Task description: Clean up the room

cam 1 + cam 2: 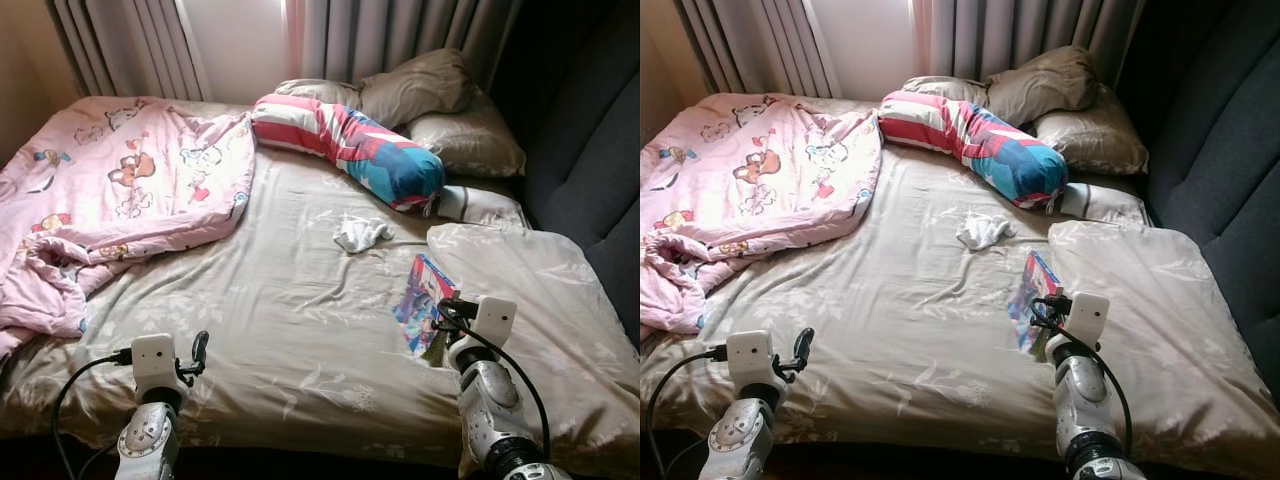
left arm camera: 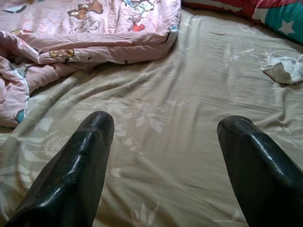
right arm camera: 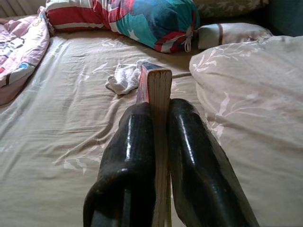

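A colourful book (image 1: pixel 424 300) is held up above the beige bed sheet (image 1: pixel 280 320), at the right near the folded beige duvet (image 1: pixel 540 310). My right gripper (image 3: pixel 160 113) is shut on the book (image 3: pixel 156 90), a black finger pressing each cover. A crumpled white cloth (image 1: pixel 360 234) lies on the sheet beyond the book, also seen as the white cloth (image 3: pixel 124 79) in the right wrist view. My left gripper (image 2: pixel 165 130) hovers open over the near left part of the sheet, holding nothing.
A rumpled pink cartoon blanket (image 1: pixel 120 190) covers the bed's left side. A striped red, white and blue bolster (image 1: pixel 350 145) lies across the head, with beige pillows (image 1: pixel 440 110) behind it. A dark headboard (image 1: pixel 590 150) borders the right, curtains (image 1: pixel 380 35) the back.
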Motion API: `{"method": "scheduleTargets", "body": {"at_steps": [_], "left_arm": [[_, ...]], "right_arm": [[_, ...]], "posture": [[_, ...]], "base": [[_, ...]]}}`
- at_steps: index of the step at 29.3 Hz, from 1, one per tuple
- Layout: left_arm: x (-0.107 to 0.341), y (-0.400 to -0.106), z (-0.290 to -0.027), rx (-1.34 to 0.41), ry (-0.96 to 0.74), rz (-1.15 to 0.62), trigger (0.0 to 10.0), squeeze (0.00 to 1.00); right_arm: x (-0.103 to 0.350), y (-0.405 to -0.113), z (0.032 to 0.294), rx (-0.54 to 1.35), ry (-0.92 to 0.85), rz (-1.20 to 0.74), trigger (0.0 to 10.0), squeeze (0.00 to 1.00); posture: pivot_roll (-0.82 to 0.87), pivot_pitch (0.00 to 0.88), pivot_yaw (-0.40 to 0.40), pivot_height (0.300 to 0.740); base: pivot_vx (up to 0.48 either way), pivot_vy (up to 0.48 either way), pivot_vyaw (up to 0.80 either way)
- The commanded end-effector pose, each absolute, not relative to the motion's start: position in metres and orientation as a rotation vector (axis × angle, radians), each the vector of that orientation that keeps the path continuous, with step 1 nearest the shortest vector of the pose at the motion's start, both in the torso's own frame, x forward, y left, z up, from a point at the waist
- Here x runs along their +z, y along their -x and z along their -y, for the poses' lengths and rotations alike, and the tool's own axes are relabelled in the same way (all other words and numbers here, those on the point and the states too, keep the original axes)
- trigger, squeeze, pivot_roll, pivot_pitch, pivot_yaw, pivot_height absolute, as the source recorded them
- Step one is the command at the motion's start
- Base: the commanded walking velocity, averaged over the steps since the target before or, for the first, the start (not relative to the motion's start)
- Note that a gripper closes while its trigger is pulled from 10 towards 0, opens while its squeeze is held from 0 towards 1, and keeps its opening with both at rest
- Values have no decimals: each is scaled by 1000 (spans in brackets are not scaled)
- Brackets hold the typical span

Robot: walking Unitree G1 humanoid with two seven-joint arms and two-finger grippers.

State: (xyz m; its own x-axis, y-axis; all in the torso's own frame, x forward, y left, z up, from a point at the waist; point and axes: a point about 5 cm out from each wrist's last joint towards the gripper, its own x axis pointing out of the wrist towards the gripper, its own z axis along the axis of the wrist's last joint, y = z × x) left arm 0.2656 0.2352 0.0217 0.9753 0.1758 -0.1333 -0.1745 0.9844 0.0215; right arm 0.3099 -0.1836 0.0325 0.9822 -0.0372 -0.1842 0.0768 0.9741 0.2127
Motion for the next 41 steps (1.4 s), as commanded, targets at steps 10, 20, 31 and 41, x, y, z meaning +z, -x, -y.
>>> {"method": "scheduleTargets", "body": {"at_steps": [10,20,31,41], "left_arm": [[19,-263,-236,183,-9,-146,10000,0],[19,-263,-237,182,-11,-147,10000,0],[19,-262,-237,180,-16,-151,10000,0],[18,-261,-237,176,-19,-156,10000,0]], "right_arm": [[42,-316,188,-81,-221,-134,10000,0],[42,-316,187,-80,-219,-135,10000,0],[40,-315,189,-92,-217,-142,10000,0],[39,-314,190,-114,-248,-144,10000,0]], "posture": [[105,35,-70,699],[107,36,-68,699],[106,39,-68,699],[108,41,-67,699]], "base": [[258,0,-299],[259,0,0],[123,0,0],[0,0,0]]}}
